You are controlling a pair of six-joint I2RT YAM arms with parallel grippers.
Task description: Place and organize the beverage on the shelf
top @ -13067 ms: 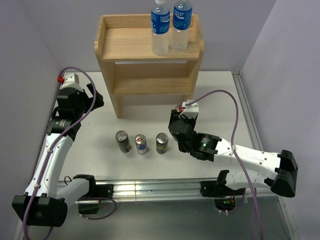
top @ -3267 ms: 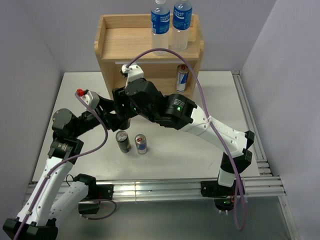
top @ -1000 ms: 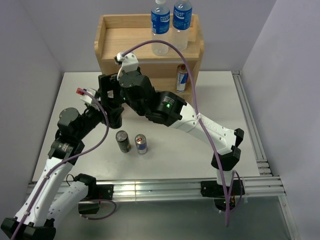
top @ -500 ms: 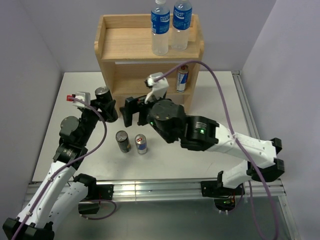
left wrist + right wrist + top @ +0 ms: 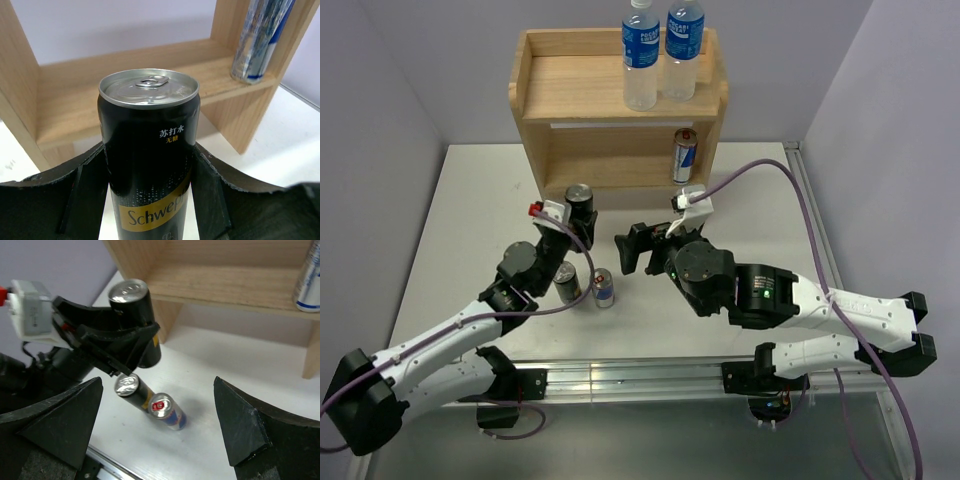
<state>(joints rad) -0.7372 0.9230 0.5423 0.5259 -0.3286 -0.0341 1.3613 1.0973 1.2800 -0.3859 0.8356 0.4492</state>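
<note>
1. The left pincer (image 5: pixel 148 182) was clamped on a black Schweppes can (image 5: pixel 148 145), one finger pressed against each side of its lower body.
2. That can stood upright in the grip with its silver top and pull tab facing up. It was in front of the shelf (image 5: pixel 578 88), near the left side panel, and not yet on any board.
3. In the right wrist view the can's base appeared lifted off the table (image 5: pixel 480 195), though the gap could not be made out for certain.
4. The shelf stood at the far side of the table. A slim silver-and-blue can (image 5: pixel 685 155) stood upright at the right end of its lower tier, just beside the right side panel.
5. Two water bottles with blue labels (image 5: pixel 640 55) stood side by side at the right of the top board, inside the raised rim.
6. Two more cans waited on the table between the arms: a dark can (image 5: pixel 566 283) and, just beside it on its right, a blue-and-silver can with a red mark on its top (image 5: pixel 603 288).
7. The right pincer (image 5: pixel 158 382) had its jaws wide apart and gripped nothing. It hung over the table to the right of the held can, facing the left pincer and the two standing cans.
</note>
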